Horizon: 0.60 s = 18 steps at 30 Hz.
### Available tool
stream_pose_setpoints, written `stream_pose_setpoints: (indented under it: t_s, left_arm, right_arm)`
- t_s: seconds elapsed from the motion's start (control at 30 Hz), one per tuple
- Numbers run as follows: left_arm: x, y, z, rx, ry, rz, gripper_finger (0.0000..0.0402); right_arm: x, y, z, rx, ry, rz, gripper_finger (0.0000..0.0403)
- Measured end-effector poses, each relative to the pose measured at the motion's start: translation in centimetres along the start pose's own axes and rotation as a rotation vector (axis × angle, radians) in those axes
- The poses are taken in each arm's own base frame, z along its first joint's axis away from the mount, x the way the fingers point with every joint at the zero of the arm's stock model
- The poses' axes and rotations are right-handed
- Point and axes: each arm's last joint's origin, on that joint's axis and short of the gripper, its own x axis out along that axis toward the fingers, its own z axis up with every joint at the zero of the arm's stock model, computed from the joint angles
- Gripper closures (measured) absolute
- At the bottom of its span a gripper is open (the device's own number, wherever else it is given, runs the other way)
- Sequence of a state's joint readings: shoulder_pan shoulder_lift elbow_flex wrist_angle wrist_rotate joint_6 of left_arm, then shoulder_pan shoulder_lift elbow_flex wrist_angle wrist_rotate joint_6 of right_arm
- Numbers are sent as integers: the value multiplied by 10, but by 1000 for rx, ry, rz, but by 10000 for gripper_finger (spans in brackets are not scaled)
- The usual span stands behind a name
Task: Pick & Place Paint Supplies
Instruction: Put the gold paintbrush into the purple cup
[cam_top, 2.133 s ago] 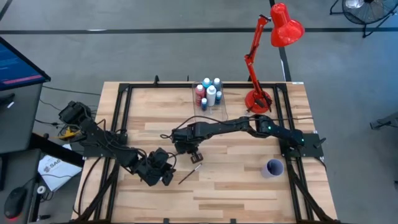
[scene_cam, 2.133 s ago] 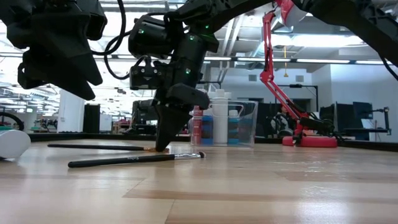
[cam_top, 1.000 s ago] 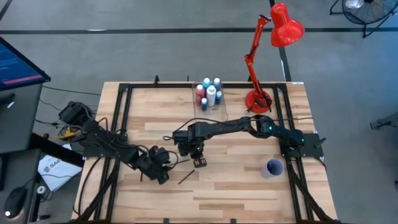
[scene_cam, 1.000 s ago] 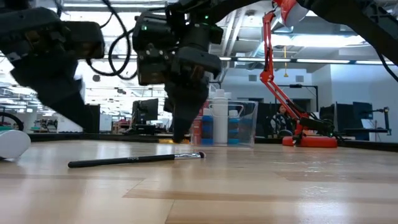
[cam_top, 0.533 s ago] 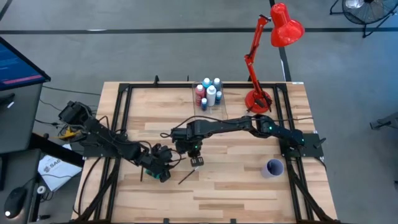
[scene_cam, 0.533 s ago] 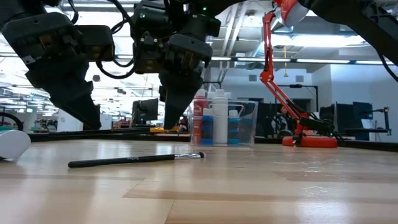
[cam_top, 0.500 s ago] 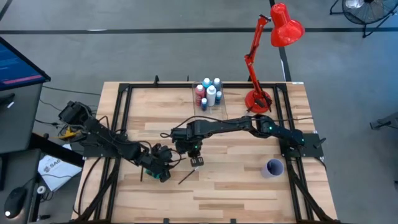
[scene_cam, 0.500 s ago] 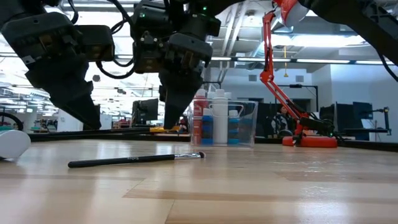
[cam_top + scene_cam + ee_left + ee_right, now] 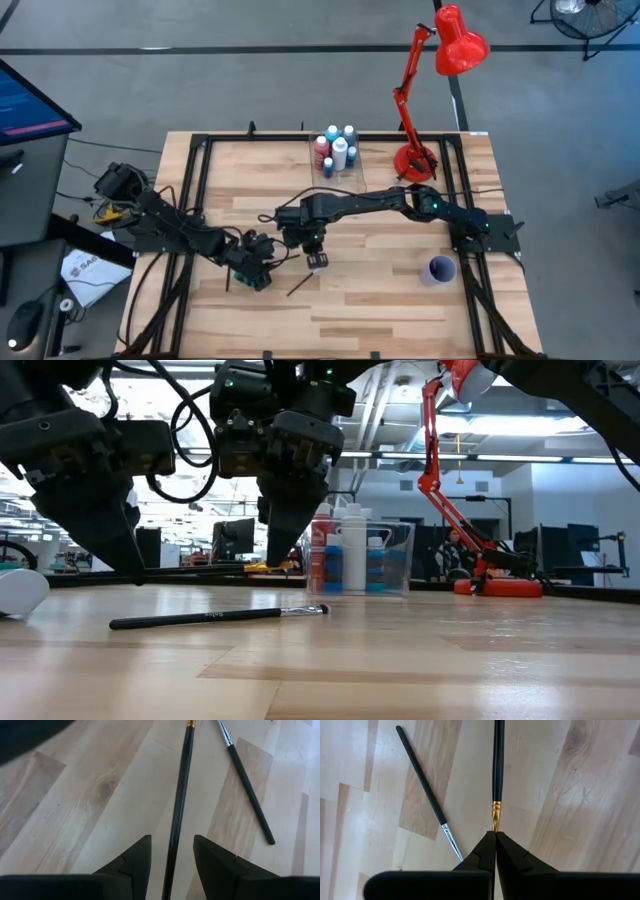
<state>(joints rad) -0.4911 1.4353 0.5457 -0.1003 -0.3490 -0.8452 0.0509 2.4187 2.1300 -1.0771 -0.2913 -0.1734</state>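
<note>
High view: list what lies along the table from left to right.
Left gripper → loose paintbrush → right gripper → paint bottles → red lamp base → purple cup.

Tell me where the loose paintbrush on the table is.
High view: the loose paintbrush lies near the table's middle, just in front of the right end effector and right of the left end effector.

A gold-ferruled paintbrush (image 9: pixel 496 767) runs off the frame edge at 12 o'clock in the right wrist view, its bristle tip hidden between pinched fingers (image 9: pixel 507 855); labels on the boxed paint bottles (image 9: pixel 336 150) are too small to read.
</note>
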Motion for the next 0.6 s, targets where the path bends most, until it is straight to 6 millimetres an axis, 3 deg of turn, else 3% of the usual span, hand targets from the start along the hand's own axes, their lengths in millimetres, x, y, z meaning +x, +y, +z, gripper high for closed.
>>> stream_pose_setpoints:
  t_s: [0.33, 0.6]
  left_arm:
    - [0, 1, 1, -5, -4, 0, 265]
    - [0, 0, 1, -4, -2, -3, 312]
  right_arm:
    - [0, 0, 1, 11, -14, -2, 403]
    - [-1, 0, 2, 11, -25, -4, 403]
